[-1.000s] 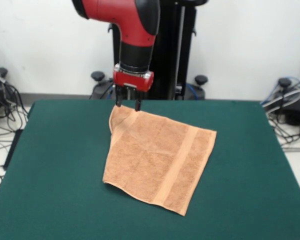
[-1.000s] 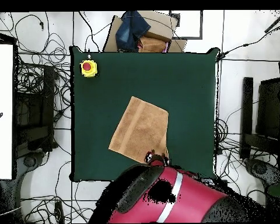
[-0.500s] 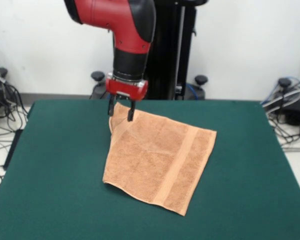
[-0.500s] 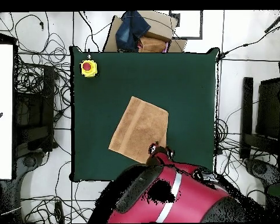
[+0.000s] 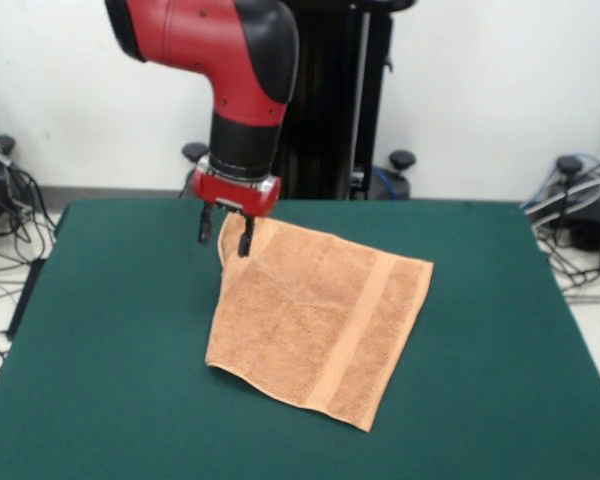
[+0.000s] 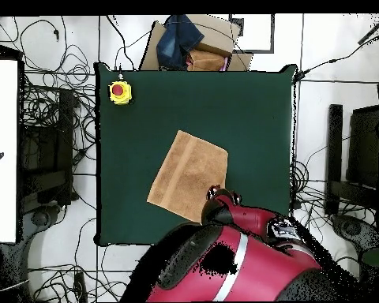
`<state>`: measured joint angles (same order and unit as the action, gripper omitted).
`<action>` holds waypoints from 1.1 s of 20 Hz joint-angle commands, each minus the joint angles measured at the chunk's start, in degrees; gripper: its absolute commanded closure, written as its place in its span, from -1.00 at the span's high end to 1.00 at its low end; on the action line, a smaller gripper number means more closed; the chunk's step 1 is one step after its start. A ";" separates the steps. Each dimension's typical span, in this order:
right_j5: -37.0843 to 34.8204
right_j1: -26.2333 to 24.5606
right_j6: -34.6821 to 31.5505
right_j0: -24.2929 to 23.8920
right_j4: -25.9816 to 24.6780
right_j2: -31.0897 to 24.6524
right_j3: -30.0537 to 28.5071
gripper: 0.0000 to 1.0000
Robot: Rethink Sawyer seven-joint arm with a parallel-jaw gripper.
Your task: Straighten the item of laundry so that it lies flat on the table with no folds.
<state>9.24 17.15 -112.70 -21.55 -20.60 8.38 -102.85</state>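
Yellow button box [image 6: 120,92] only obstacle; table [image 6: 256,118] otherwise open.

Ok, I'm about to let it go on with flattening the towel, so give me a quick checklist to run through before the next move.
1. Gripper open: ok, the jaws stand apart.
2. Gripper empty: ok, no cloth hangs from it.
3. Gripper at the towel's folded far corner: ok, it hangs at that corner's edge.
4. Towel flat: not ok, that corner is doubled over in the front view.
5. Towel wholly on the table: ok.
6. Yellow box with red button clear of the towel: ok, it stands apart at a table corner.
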 commanded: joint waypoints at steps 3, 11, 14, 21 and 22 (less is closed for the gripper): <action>-4.20 -3.08 -5.47 4.25 4.01 -4.26 9.92 1.00; -0.13 -9.12 -9.81 10.65 11.53 -1.28 13.07 1.00; 1.76 -10.77 -10.39 12.64 14.35 0.02 13.57 1.00; 3.85 -11.78 -8.58 10.39 13.68 -1.47 13.64 1.00; 3.92 -12.26 -7.77 9.29 12.62 -2.21 14.31 1.00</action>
<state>10.24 8.29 -112.70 -9.82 -9.35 8.90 -93.64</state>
